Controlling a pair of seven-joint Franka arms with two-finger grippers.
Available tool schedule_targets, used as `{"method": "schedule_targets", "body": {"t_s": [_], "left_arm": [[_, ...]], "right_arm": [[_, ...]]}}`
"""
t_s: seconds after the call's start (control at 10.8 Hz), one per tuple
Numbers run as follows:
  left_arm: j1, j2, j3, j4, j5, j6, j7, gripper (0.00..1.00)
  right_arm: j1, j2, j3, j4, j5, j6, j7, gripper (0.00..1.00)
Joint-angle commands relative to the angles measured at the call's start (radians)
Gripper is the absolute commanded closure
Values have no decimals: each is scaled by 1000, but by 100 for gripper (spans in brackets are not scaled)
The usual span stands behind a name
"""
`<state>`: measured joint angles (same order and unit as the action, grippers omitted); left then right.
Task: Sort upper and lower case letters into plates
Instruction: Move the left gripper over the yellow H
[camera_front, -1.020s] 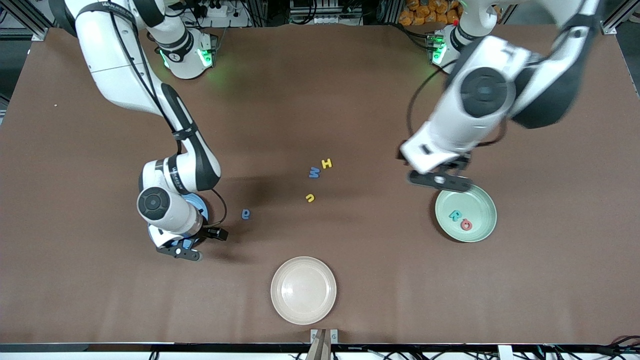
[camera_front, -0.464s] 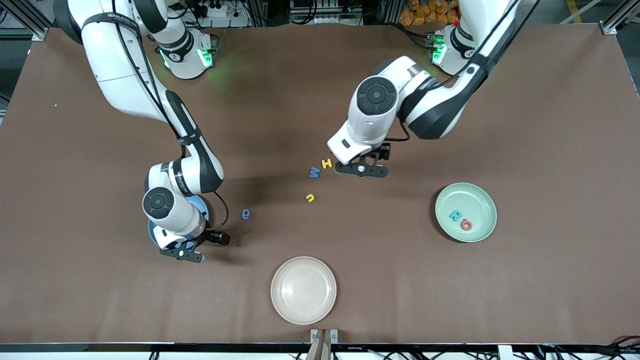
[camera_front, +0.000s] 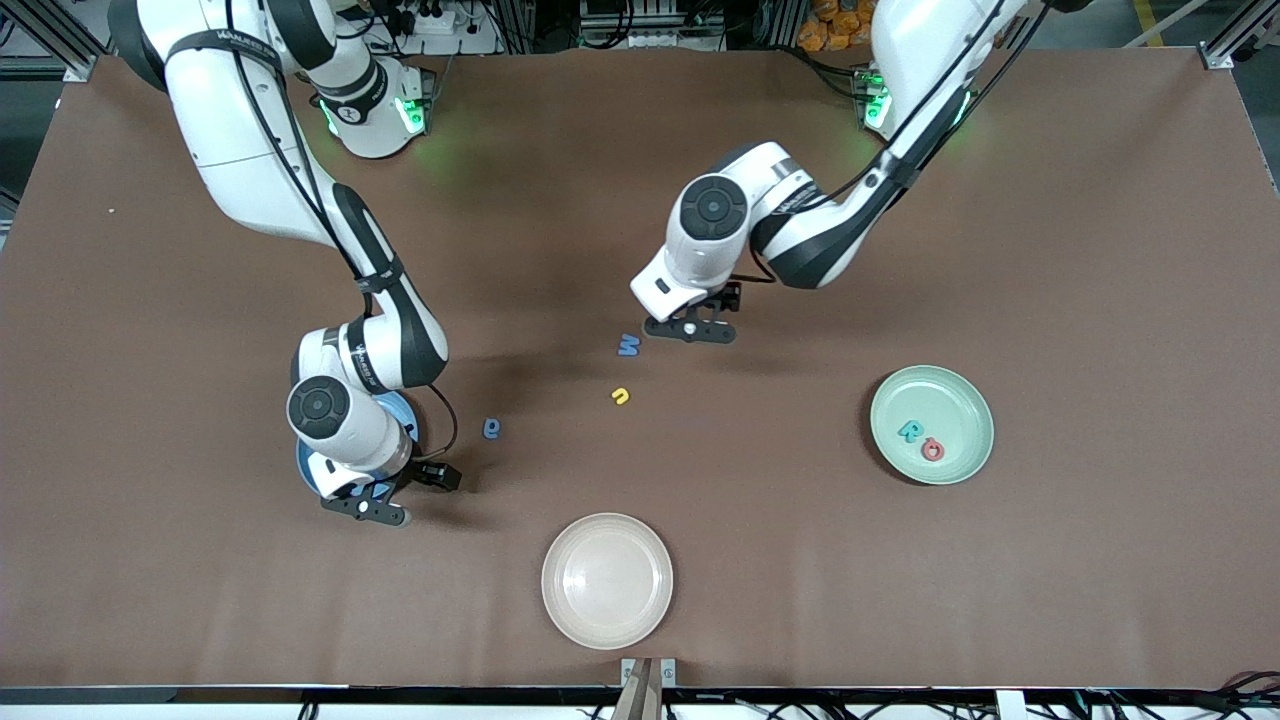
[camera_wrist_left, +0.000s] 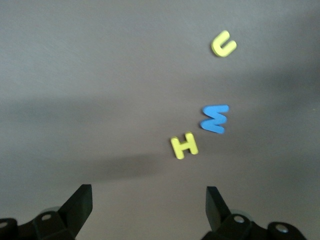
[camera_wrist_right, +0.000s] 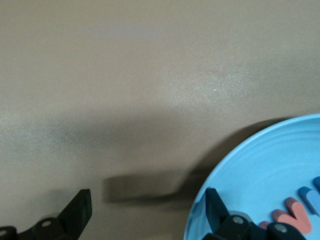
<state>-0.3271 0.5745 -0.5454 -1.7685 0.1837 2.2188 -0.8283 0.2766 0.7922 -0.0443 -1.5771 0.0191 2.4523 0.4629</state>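
Note:
My left gripper (camera_front: 690, 329) hangs open and empty over the middle of the table, hiding the yellow H in the front view. In the left wrist view (camera_wrist_left: 148, 205) the yellow H (camera_wrist_left: 184, 145) lies just ahead of the fingers, with a blue W (camera_wrist_left: 215, 118) beside it and a yellow u (camera_wrist_left: 224, 43) past that. Another blue letter (camera_front: 491, 428) lies toward the right arm's end. The pale green plate (camera_front: 960, 400) holds a teal R (camera_front: 909, 431) and a red O (camera_front: 933, 450). My right gripper (camera_front: 365, 507) is open at the rim of the blue plate (camera_wrist_right: 260, 170), which holds a red letter (camera_wrist_right: 290, 217) and a blue letter (camera_wrist_right: 312, 195).
A cream-beige plate (camera_front: 607, 580) with nothing in it sits near the front edge, nearer the camera than the loose letters. The right arm's wrist covers most of the blue plate (camera_front: 403, 408) in the front view. Bare brown tabletop surrounds the letters.
The left arm swung from above the pale green plate to the letters in the middle and now covers the yellow H. The right arm barely shifted. Both grippers stayed open.

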Motion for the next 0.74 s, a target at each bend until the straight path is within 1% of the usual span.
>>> {"method": "schedule_targets", "body": {"t_s": [0.0, 0.19, 0.46, 0.56, 0.65], "left_arm": [[-59, 63, 16, 0, 14, 77, -96, 0], [-63, 100, 18, 1, 71, 90, -132, 0], [-63, 125, 19, 7, 72, 116, -134, 0], [-63, 134, 19, 12, 71, 117, -140, 5], [-64, 142, 27, 15, 72, 131, -165, 6]], "right_arm": [[-7, 13, 9, 0, 15, 10, -9, 0], [-5, 13, 11, 0, 18, 8, -7, 0], [-1, 13, 11, -1, 19, -1, -6, 0], [-5, 12, 12, 0, 21, -3, -6, 0], [-7, 12, 23, 2, 30, -3, -6, 0]]}}
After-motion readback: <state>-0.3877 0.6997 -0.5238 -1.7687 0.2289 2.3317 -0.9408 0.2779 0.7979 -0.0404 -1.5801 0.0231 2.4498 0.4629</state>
